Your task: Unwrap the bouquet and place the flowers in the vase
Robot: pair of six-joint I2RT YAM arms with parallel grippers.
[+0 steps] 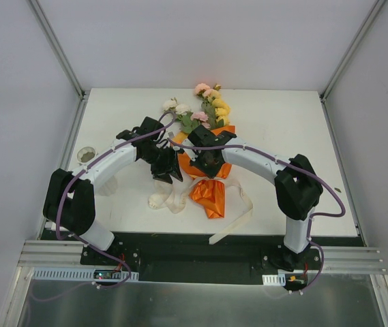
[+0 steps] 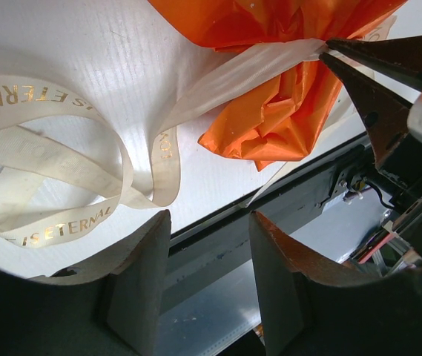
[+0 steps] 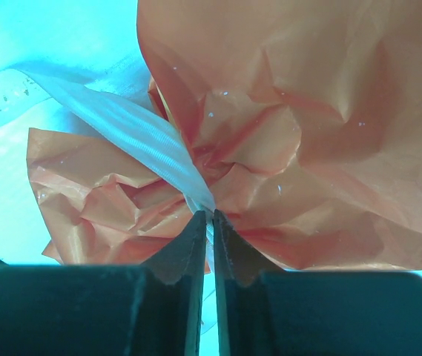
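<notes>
1. bouquet. the bouquet (image 1: 211, 197), a cone of shiny crinkled orange paper (image 2: 270, 126) holding pink, cream and yellow artificial flowers (image 1: 211, 102) on thin green stems, lay flat at the centre of the white table (image 1: 289, 143). the blooms pointed toward the far edge. the gathered tail of paper pointed toward my bases.

2. ribbon. the cream satin ribbon with gold lettering (image 2: 55, 141) was wound around the neck of the paper. one length lay in loose loops on the table to the left of the paper tail. another strand trailed to the right, toward the near edge.

3. right gripper. my right gripper (image 3: 211, 215) sat over the neck of the bouquet, fingers nearly together, pinching a strand of the ribbon where it crossed the crumpled paper. the left wrist view showed the same pinch (image 2: 325, 48), with the strand drawn in a straight line from the loops up to the fingertips.

4. left gripper. my left gripper (image 2: 209, 237) hung just beside the right one, above the looped ribbon. its fingers stood moderately apart with nothing between them.

5. vase. the small translucent whitish cylindrical vase (image 1: 86, 155) stood upright near the left edge of the table, mouth up, well apart from the bouquet.
</notes>
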